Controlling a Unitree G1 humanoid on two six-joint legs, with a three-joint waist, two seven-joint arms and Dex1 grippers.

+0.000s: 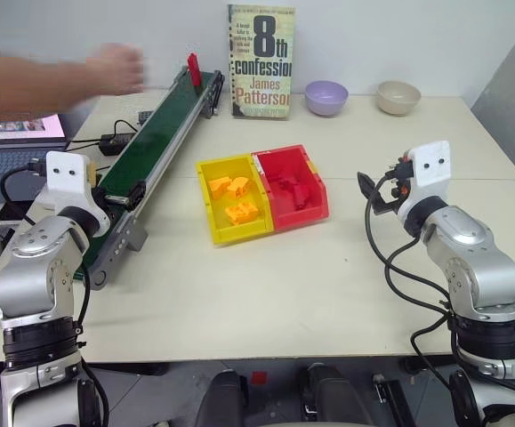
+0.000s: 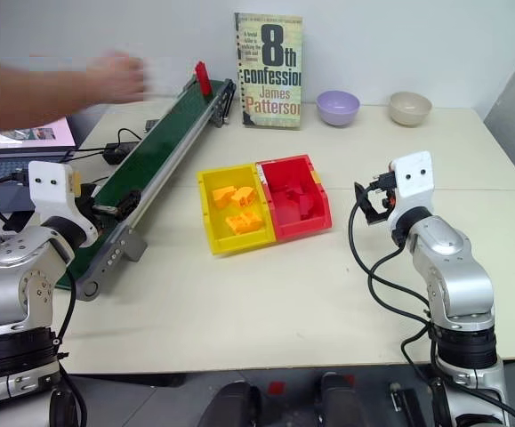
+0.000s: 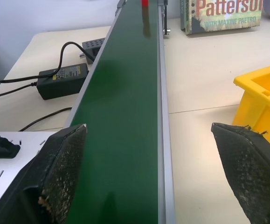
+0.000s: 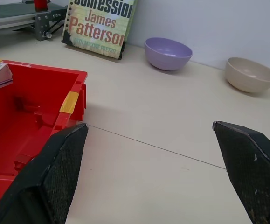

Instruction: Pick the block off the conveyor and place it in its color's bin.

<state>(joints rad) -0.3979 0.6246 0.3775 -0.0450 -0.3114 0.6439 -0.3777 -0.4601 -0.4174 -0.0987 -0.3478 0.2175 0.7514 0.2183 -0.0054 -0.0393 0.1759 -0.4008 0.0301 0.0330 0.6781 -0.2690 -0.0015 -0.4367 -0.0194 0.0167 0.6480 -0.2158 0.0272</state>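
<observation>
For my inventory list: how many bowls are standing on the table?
2. A purple bowl stands at the table's far edge, right of the book. A beige bowl stands to its right. None appears hidden.

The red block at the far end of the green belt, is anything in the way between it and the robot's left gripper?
Nothing visible is. The red block stands at the far end of the conveyor, and the belt between it and the open left gripper is bare. A person's hand hovers beside the block, not in the path.

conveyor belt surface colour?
Dark green, on the conveyor; clearest in the left wrist view.
</observation>
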